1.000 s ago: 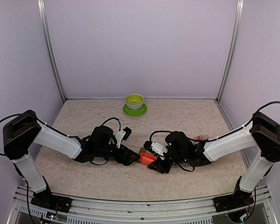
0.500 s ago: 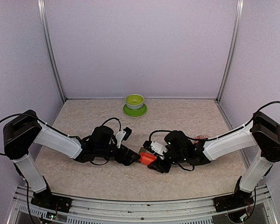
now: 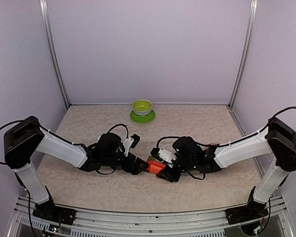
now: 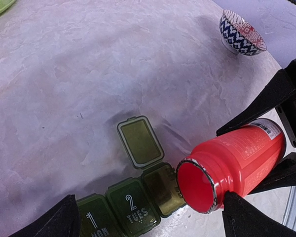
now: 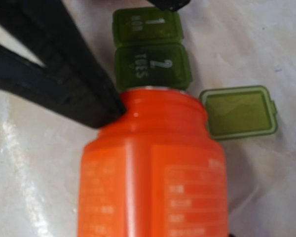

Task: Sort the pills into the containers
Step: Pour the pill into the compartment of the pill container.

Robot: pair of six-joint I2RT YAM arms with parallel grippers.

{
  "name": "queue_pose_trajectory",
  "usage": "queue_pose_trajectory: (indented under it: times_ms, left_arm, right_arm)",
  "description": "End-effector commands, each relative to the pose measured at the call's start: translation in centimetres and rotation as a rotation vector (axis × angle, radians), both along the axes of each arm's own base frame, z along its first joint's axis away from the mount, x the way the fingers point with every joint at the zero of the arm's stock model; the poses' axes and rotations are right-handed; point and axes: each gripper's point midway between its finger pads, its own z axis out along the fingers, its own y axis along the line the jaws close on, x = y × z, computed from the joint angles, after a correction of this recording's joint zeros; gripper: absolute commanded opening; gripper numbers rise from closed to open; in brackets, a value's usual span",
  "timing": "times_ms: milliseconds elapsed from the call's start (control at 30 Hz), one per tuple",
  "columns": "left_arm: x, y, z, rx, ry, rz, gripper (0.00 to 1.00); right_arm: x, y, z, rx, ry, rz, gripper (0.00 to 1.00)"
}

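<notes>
Pill organiser (image 4: 133, 205): dark olive green, translucent. White print on the two closed lids reads "1 MON" and "2 TUES".
Red bottle (image 4: 241, 155): glossy red-orange body with faint pale label text and a small white barcode patch. Mouth is red inside.
Patterned bowl (image 4: 241, 37): navy-and-white lattice outside, red-and-white within.
Lime bowl (image 3: 142, 106) and saucer (image 3: 142, 117): bright lime green.
Table (image 4: 64, 74): cream, mottled like marble.
Walls (image 3: 148, 49): pale lilac.
Left arm (image 3: 59, 148) and right arm (image 3: 239, 150): white shells, black joints.
</notes>
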Motion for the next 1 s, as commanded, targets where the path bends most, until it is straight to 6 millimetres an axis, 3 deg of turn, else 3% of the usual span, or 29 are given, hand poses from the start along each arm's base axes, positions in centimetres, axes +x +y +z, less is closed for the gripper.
queue_pose_trajectory:
  times_ms: [0,967]
  left_arm:
    - [0.34,-0.3,-0.25,0.026,-0.019,0.003,0.98]
    - [0.63,0.03,-0.1,0.038,-0.034,0.025,0.98]
  right_arm:
    - [0.73,0.87,1.93,0.031,-0.033,0.008,0.05]
    - [0.6,1.42,1.43,-0.045,0.004,0.027,0.05]
